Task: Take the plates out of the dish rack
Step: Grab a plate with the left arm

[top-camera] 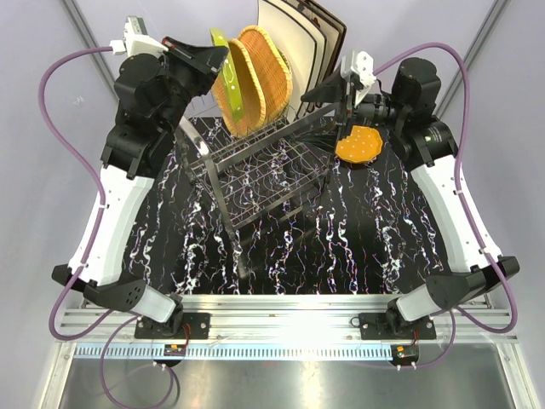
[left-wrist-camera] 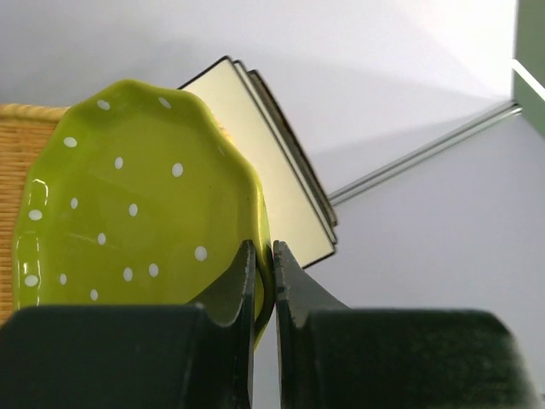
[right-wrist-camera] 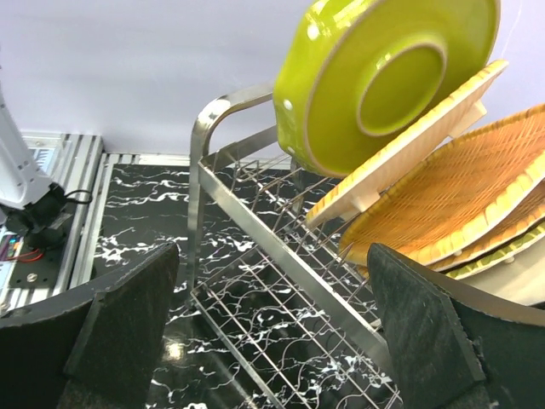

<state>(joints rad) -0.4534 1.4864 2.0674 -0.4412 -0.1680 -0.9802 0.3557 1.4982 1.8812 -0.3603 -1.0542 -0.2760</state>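
I see a lime-green plate (left-wrist-camera: 128, 213) with white dots at centre left of the left wrist view. In the top view, upper centre, are golden woven wicker plates (top-camera: 264, 72) and dark-edged cream square plates (top-camera: 294, 38). Right of centre, an orange dotted plate (top-camera: 358, 145) lies on a black table (top-camera: 383, 239) veined white. The rack (top-camera: 255, 162) is chrome.

Bright, even light is cast from above. A soft sheen is seen on the glossy green white-dotted plate (left-wrist-camera: 128, 204) ahead of the left gripper (left-wrist-camera: 264, 249), which (even close to the lens) is rendered sharp.
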